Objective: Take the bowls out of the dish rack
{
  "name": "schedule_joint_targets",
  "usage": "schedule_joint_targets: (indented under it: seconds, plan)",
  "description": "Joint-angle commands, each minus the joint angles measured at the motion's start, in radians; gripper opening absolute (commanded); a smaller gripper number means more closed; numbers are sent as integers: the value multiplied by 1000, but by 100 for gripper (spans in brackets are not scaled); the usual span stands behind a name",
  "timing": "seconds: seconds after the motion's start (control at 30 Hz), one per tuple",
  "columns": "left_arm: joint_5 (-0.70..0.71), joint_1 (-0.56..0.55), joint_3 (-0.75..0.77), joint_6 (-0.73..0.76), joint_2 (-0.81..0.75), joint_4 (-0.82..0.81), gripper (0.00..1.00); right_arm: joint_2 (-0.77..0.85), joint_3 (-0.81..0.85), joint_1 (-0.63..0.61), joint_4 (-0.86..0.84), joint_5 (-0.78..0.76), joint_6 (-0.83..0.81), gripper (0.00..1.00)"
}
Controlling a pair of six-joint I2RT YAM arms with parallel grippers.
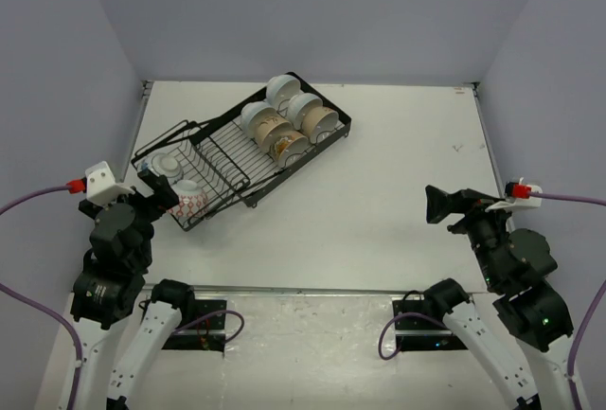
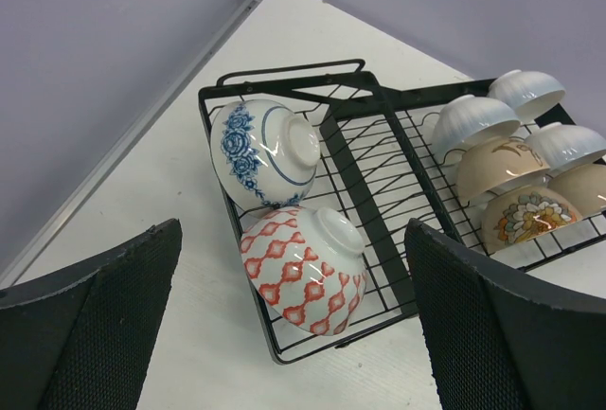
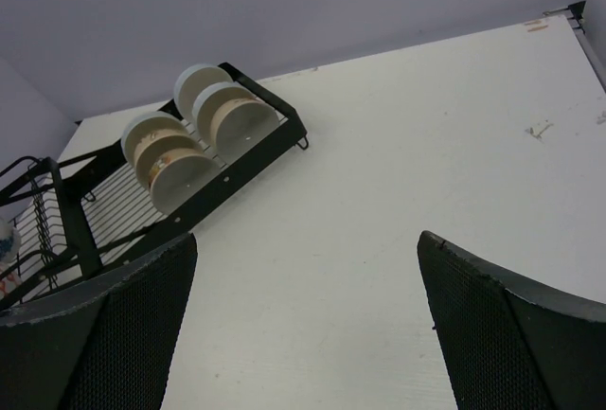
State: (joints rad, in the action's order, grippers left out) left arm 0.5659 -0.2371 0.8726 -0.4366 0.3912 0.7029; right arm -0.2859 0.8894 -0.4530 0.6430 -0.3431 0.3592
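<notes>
The black wire dish rack (image 1: 232, 166) lies diagonally at the table's back left. Its far section holds several white and tan bowls (image 1: 284, 118) on edge. Its near section holds a blue-and-white bowl (image 1: 163, 162) and a red-patterned bowl (image 1: 189, 202), both bottom up. My left gripper (image 1: 156, 192) is open and empty, hovering just short of the red-patterned bowl (image 2: 303, 273), with the blue-and-white bowl (image 2: 265, 150) behind it. My right gripper (image 1: 437, 204) is open and empty over bare table at the right, far from the rack (image 3: 237, 171).
The white table (image 1: 398, 164) is walled by grey panels at the left, back and right. The rack's raised handle (image 2: 294, 74) stands at its near-left end. Purple cables trail from both wrists.
</notes>
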Motion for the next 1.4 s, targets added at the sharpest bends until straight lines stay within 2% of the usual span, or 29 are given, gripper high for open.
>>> schedule_joint_targets:
  seconds: [0.0, 0.17, 0.33, 0.5, 0.63, 0.8, 0.97, 1.07, 1.13, 1.17, 1.23, 1.27, 1.3, 1.37]
  plan:
    - [15, -5, 8, -30, 14, -23, 100, -18, -3, -6, -25, -17, 14, 99]
    - [2, -5, 16, -42, 20, -25, 100, -18, -10, -6, -32, 6, 12, 99]
    - [-15, -5, 22, -85, 24, -28, 100, -2, -33, -6, -74, 128, -6, 99]
    - [-230, -5, 45, -165, 89, -121, 100, -30, -64, -6, -115, 237, -3, 99]
    - [-401, -5, 88, -208, 208, -222, 100, -81, -64, -4, -129, 285, 4, 99]
    - [-527, -5, 161, -257, 374, -374, 100, -87, -63, -4, -149, 289, 21, 99]
    - [-534, -5, 258, -275, 553, -401, 100, -42, -122, -6, -230, 311, 37, 99]
    - [-477, 16, 336, -255, 616, -401, 100, -16, -144, -6, -267, 337, 32, 99]
    - [-486, 117, 377, -286, 653, -375, 100, -19, -152, -4, -281, 339, 30, 99]
    - [-532, 251, 379, -303, 664, -373, 100, -24, -153, -6, -284, 339, 29, 99]
    - [-682, 402, 381, -353, 707, -358, 100, -48, -155, -6, -296, 343, 23, 99]
    - [-731, 524, 384, -359, 713, -338, 100, -61, -156, -6, -302, 367, 20, 99]
    - [-801, 579, 382, -367, 713, -330, 100, -73, -158, -6, -309, 380, 14, 99]
    - [-836, 690, 349, -367, 669, -335, 100, -119, -141, -6, -298, 400, 11, 99]
